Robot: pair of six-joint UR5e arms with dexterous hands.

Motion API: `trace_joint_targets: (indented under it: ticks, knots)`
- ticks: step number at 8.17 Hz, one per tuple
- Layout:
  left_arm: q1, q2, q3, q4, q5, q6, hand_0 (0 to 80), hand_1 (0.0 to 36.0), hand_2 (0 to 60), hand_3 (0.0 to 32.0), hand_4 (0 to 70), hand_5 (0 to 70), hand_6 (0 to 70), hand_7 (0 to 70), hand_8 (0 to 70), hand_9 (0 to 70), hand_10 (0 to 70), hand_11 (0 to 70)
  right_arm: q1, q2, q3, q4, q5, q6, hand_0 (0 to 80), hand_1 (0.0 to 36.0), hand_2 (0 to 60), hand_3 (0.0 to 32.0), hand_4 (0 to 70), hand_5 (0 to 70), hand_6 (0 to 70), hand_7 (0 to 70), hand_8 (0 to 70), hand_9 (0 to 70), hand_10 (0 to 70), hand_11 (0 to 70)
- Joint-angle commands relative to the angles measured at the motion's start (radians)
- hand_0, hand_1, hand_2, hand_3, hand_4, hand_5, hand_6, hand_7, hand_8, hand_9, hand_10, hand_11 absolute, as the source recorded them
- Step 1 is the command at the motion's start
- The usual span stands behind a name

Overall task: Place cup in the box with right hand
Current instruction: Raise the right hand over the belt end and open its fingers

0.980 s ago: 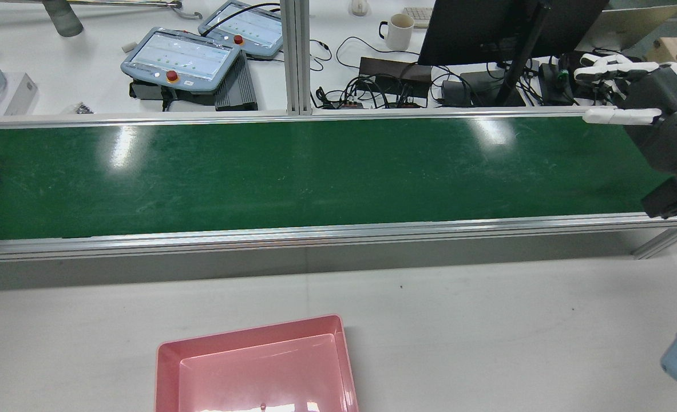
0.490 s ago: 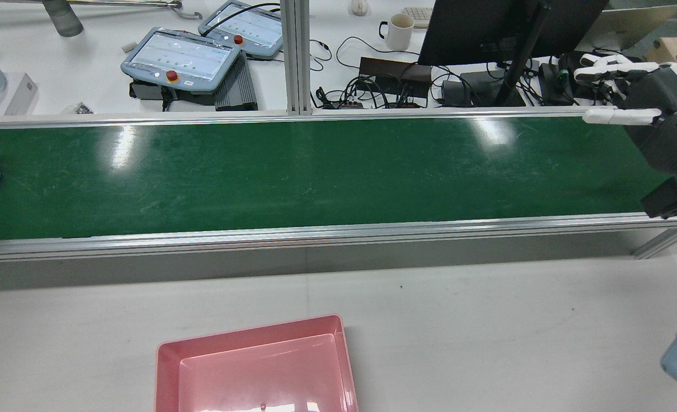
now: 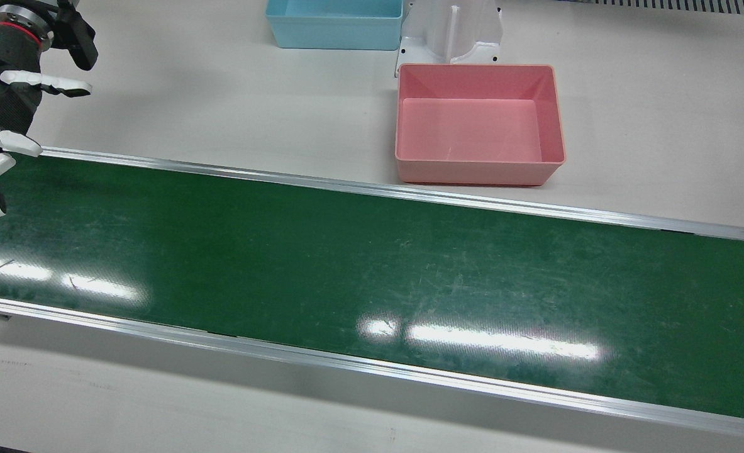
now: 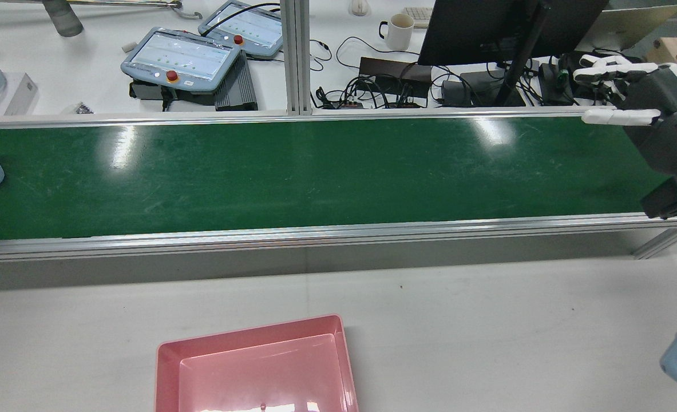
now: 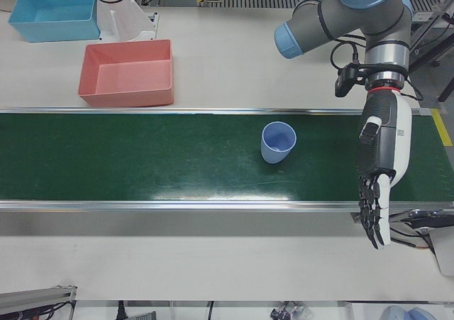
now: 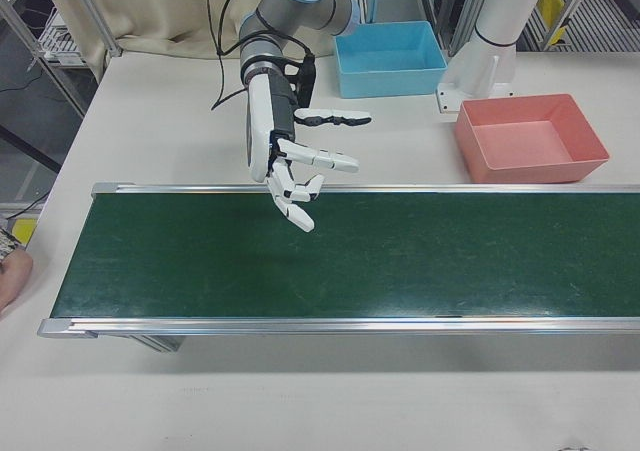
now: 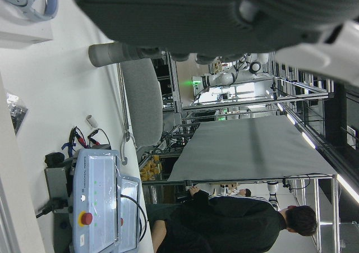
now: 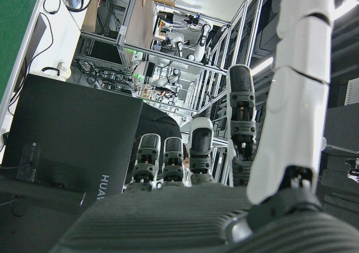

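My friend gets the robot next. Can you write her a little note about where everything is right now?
Right hand: open, holding nothing, above its end of the green belt.
Left hand: open, holding nothing, at the other end of the belt.
Blue cup: upright on the belt, nearer the left hand, far from the right hand.
Pink box: empty, on the table beside the belt.
Done: nothing yet.
Left: right hand grasps the cup and sets it in the pink box.

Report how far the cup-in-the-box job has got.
Nothing is done yet: the pink box is empty. In hand: nothing either; the blue cup stands upright on the green conveyor belt, on the robot's left half, untouched. The right hand hangs open above the belt's other end, and the left hand is open too. Left: grasp the cup, carry it over, release it in the box.
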Motion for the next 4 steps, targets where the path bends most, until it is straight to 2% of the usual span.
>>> trace_joint_targets:
  ticks: [1, 2, 3, 4]
  knots:
    - [0.000, 0.000, 0.000, 0.000, 0.000, 0.001, 0.0, 0.0, 0.0, 0.0, 0.0, 0.0, 0.0, 0.0, 0.0, 0.0, 0.0, 0.0, -0.023, 0.001, 0.000, 0.000, -0.002, -0.001, 58.0, 20.2, 11.2, 0.0, 44.2, 6.4, 15.0, 64.8, 4.5, 16.5, 10.7, 17.4]
    - [0.000, -0.002, 0.000, 0.000, 0.000, 0.001, 0.0, 0.0, 0.0, 0.0, 0.0, 0.0, 0.0, 0.0, 0.0, 0.0, 0.0, 0.0, -0.012, 0.000, 0.000, 0.000, -0.002, 0.000, 57.1, 24.5, 27.7, 0.0, 44.7, 6.2, 12.6, 53.4, 1.8, 10.9, 7.9, 13.4]
    - [0.000, 0.000, 0.000, 0.000, 0.000, -0.001, 0.0, 0.0, 0.0, 0.0, 0.0, 0.0, 0.0, 0.0, 0.0, 0.0, 0.0, 0.0, -0.005, 0.000, 0.000, 0.000, -0.002, 0.000, 56.5, 28.3, 41.6, 0.0, 40.8, 6.7, 11.2, 44.9, 1.7, 9.3, 6.8, 12.0]
    - [0.000, 0.000, 0.000, 0.000, 0.000, 0.001, 0.0, 0.0, 0.0, 0.0, 0.0, 0.0, 0.0, 0.0, 0.0, 0.0, 0.0, 0.0, -0.014, 0.003, 0.002, 0.000, -0.002, 0.000, 55.5, 26.2, 30.8, 3.4, 22.5, 6.7, 6.8, 33.5, 0.3, 5.3, 4.9, 9.5]
